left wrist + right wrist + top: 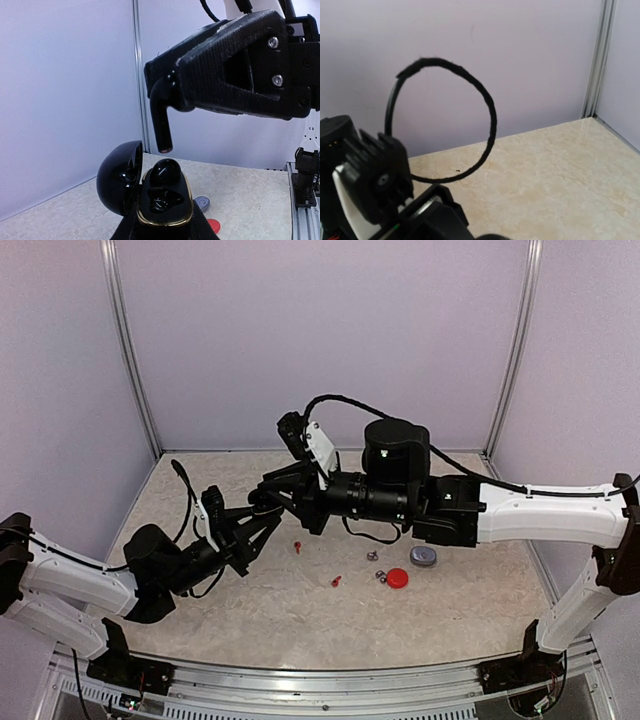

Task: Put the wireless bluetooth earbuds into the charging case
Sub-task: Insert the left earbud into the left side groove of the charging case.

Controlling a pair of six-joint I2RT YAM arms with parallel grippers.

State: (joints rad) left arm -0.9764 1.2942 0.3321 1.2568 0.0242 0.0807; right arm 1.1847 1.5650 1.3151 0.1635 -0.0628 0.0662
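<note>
The open black charging case (165,202) has a gold rim, and its lid (116,175) is swung to the left. My left gripper (165,227) is shut on the case's base and holds it off the table. One black earbud (166,172) sits in the far slot. The near slot is empty. Just above the case, my right gripper (162,82) is shut on a second black earbud (161,122), stem pointing down. In the top view both grippers, left (250,530) and right (285,490), meet left of centre. The right wrist view shows only wall, table, cable and part of the gripper.
On the table lie two red earbuds (298,546) (336,581) and two silver-grey earbuds (373,556) (381,575). A red case (397,578) and a grey case (423,557) rest to their right. Walls close in the table on three sides.
</note>
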